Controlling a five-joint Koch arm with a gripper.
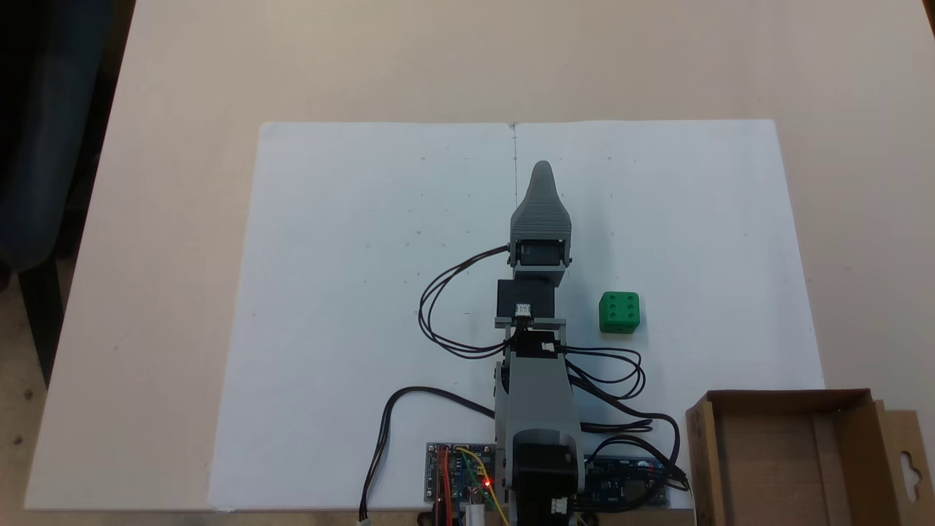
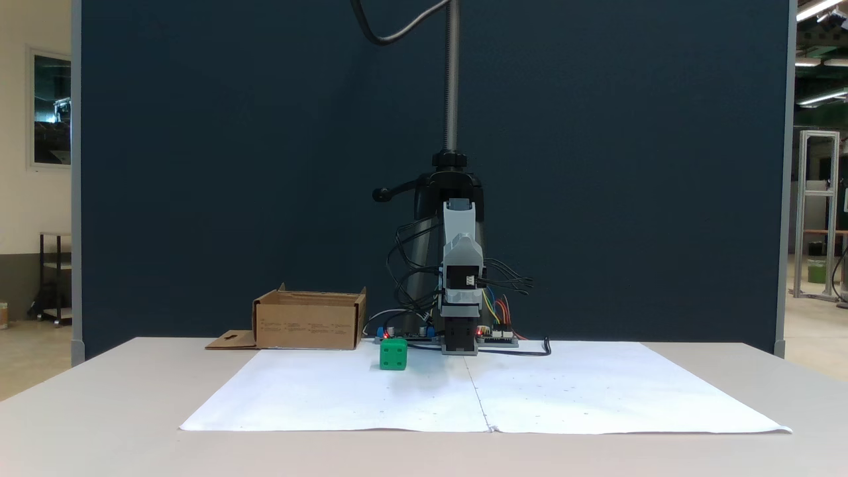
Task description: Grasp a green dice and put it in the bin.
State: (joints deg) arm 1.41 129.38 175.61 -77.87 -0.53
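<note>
Dice (image 1: 619, 313) sits on the white paper (image 1: 350, 292), right of centre in the top-down fixed view, six pips up, just beside the arm's (image 1: 539, 394) forearm. Bin (image 1: 792, 456) is in the lower right corner there, well apart from the dice. My fingers (image 1: 542, 175) point toward the top of the frame, well apart from the dice; stacked as they are, I cannot tell how far they stand apart.

Risks, as I judge them: swinging right, the arm could knock the dice away, and the loose cables (image 1: 606, 380) near it could snag. The bin's near wall could also catch the dice on release.

The desk (image 1: 175, 219) is pale beige. In the front fixed view a dark blue partition (image 2: 232, 165) stands behind it.
</note>
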